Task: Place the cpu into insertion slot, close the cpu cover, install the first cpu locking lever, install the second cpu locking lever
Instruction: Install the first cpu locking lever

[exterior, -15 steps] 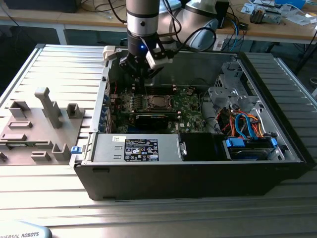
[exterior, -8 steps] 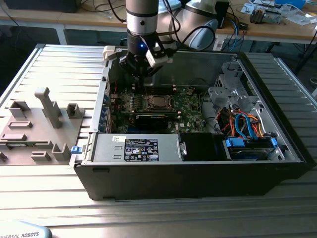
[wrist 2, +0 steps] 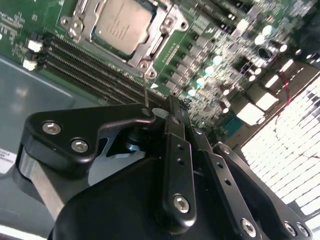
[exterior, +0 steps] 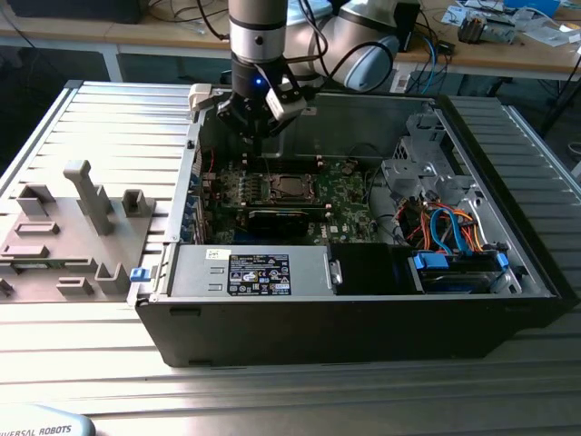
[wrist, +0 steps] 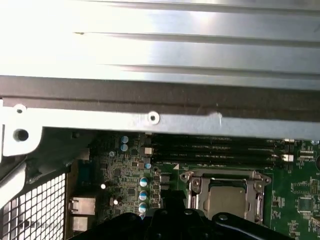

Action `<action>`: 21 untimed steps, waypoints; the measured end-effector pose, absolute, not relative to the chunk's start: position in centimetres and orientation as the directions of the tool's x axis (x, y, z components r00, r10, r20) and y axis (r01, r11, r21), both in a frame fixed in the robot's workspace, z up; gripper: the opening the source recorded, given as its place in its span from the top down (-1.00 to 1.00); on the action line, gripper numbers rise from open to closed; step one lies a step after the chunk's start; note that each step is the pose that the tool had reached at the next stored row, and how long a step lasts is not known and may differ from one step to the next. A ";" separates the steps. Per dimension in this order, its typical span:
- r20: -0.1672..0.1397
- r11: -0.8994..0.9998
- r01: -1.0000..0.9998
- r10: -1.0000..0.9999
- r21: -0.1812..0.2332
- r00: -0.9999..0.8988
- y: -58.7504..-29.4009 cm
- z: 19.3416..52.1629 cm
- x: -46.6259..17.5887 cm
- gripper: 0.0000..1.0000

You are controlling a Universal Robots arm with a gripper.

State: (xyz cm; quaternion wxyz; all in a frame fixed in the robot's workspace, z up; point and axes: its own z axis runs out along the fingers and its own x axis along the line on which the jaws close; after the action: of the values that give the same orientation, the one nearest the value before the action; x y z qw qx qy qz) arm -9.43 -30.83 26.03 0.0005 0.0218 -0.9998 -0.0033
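In the first wrist view, we see the cpu (wrist: 226, 200) partly hidden behind the dark gripper (wrist: 170, 222), itself cut off at the bottom edge.

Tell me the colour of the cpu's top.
Dull silver-grey metal, seen best in the second wrist view: cpu.

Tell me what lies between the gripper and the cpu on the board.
In the second wrist view, long dark memory slots on the green motherboard run between the gripper and the cpu, which sits framed by the cpu cover.
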 end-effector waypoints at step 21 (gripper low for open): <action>0.001 0.999 -0.045 -0.045 0.005 -0.999 -30.3 25.9 -8.1 0.79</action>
State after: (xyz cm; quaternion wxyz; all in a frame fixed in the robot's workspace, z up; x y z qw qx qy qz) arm -8.12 -30.30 25.95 0.0005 0.0225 -0.9997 -0.0026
